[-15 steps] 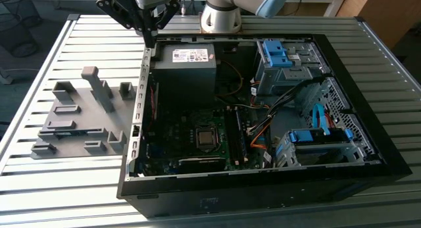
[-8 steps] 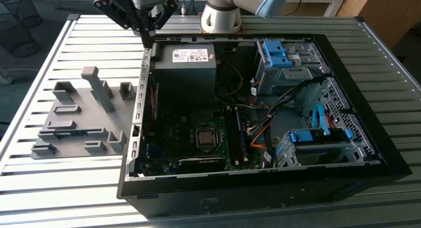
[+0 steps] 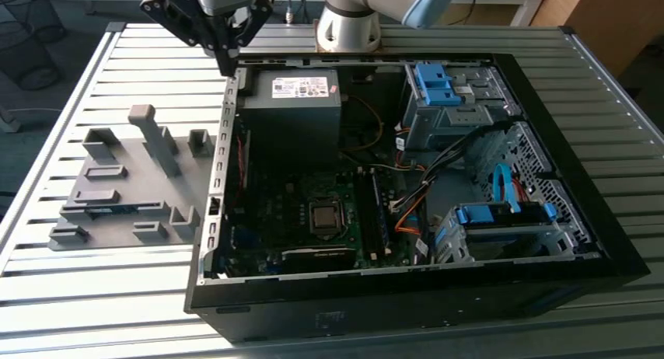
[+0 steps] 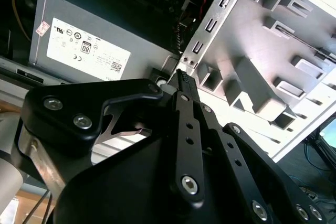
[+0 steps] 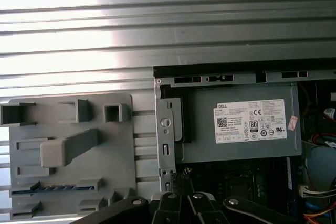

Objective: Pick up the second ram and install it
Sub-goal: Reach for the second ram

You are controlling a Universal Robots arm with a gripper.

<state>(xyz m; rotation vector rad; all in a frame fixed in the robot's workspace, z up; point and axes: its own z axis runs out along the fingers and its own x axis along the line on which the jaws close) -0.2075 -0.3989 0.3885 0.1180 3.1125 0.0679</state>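
The second ram (image 5: pixel 58 188) is a thin blue-green stick lying in a slot of the grey holder tray (image 5: pixel 142 145), near the tray's edge; in the exterior view the ram (image 3: pixel 104 209) sits on the tray's near-left part. My gripper (image 3: pixel 226 68) hangs above the far left corner of the open computer case (image 3: pixel 311 312), next to the power supply (image 3: pixel 295 87). It is well away from the ram. Its fingers are closed together with nothing between them, as both wrist views show the gripper (image 4: pixel 182 75) (image 5: pixel 181 178).
The case's metal side wall (image 3: pixel 223 149) stands between the tray and the motherboard (image 3: pixel 311 211). Black memory slots (image 3: pixel 375 219) run beside the processor socket. Blue drive-bay clips (image 3: pixel 436 83) and cables fill the case's right side in the exterior view. Everything rests on a slatted metal table (image 3: pixel 104 312).
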